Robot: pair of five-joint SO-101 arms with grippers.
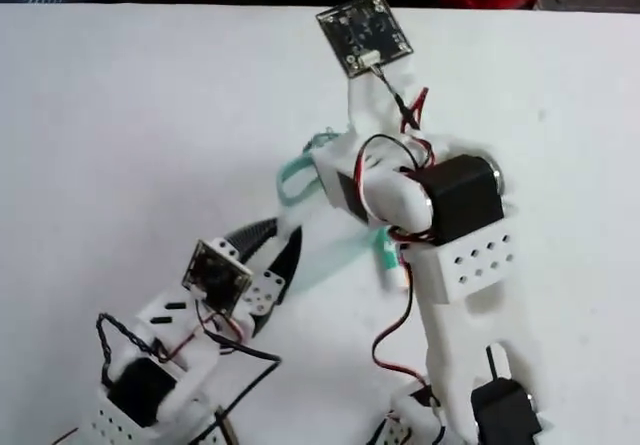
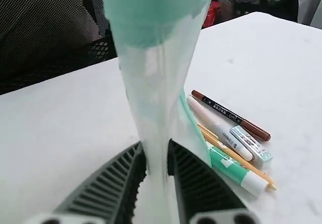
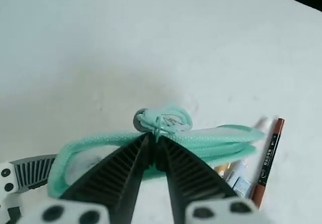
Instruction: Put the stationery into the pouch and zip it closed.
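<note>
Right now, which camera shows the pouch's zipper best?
The right wrist view: the teal zipper runs across it, with the right gripper shut on it beside the pull. The left wrist view shows a teal band across the pouch; the high view, a teal loop beside an arm.

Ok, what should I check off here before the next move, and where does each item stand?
1. Left gripper shut on the pouch: ok.
2. Right gripper shut on the zipper edge: ok.
3. Pouch mouth open for loading: cannot tell.
4. Stationery inside: not ok; the brown pen, green marker and others lie on the table beside the pouch.
5. A gripper free to pick up pens: not ok, both hold the pouch.
</note>
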